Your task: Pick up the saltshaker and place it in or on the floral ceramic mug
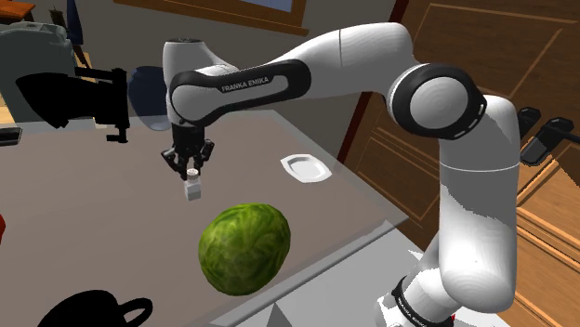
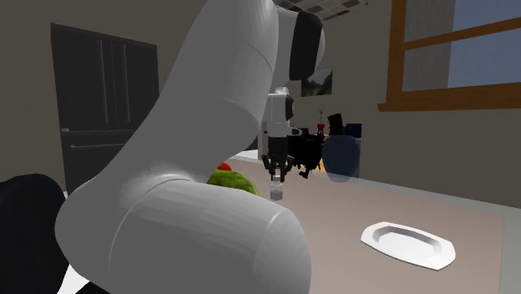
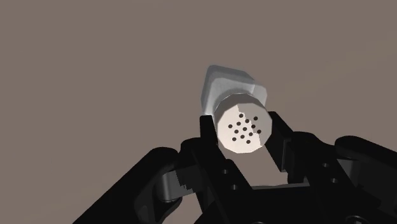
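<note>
Grey-brown tabletop (image 1: 93, 214) spreads beneath the arm (image 1: 372, 65), and a wood-framed window (image 2: 434, 104) shows behind in the second exterior view. Directly under the gripper (image 3: 240, 119) is the saltshaker (image 3: 240, 127), a small pale bottle whose round perforated cap faces up into the hand. Both black fingers (image 3: 278, 143) are drawn in against the cap's sides, so I read the shaker as clasped. Whether its base is clear of the table I cannot tell. It looks light and rigid but smooth and narrow, so it could twist or slip if pinched on the cap alone. A hold lower down, where cap meets body, would likely be steadier. A black mug (image 1: 88, 311), seemingly the target, sits well apart from the gripper. A green cabbage (image 1: 244, 249) lies nearer, to one side of the straight path between them.
</note>
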You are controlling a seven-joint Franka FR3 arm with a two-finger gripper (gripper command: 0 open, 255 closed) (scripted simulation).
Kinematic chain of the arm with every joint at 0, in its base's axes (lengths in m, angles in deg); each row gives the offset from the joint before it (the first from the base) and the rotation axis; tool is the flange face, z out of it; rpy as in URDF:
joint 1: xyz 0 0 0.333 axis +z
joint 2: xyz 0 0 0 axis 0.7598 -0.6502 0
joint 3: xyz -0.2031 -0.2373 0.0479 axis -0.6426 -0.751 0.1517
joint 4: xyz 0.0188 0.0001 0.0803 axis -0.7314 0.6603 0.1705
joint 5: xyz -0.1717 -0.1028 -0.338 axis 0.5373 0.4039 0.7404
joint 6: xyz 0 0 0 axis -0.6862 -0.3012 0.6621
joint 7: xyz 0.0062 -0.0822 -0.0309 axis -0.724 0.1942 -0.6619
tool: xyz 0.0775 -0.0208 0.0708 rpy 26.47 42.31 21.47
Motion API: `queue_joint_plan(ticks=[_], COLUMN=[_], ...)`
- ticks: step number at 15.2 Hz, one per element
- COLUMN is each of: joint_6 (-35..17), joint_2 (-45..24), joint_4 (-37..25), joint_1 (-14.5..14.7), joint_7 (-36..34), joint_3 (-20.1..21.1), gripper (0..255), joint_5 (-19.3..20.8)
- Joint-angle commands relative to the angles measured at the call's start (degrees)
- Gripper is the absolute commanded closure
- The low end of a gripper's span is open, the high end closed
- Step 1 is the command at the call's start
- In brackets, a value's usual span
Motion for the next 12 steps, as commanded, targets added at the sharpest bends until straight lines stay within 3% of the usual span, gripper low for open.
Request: queue_joint_plan(ticks=[1,12], joint_6=[1.17,8.70], joint_2=[0.57,2.37], joint_4=[-0.61,-6.46], joint_1=[0.03,0.19], joint_7=[0.02,0.64], joint_3=[0.13,0.57], gripper=[255,255], joint_5=[-0.20,-1.00])
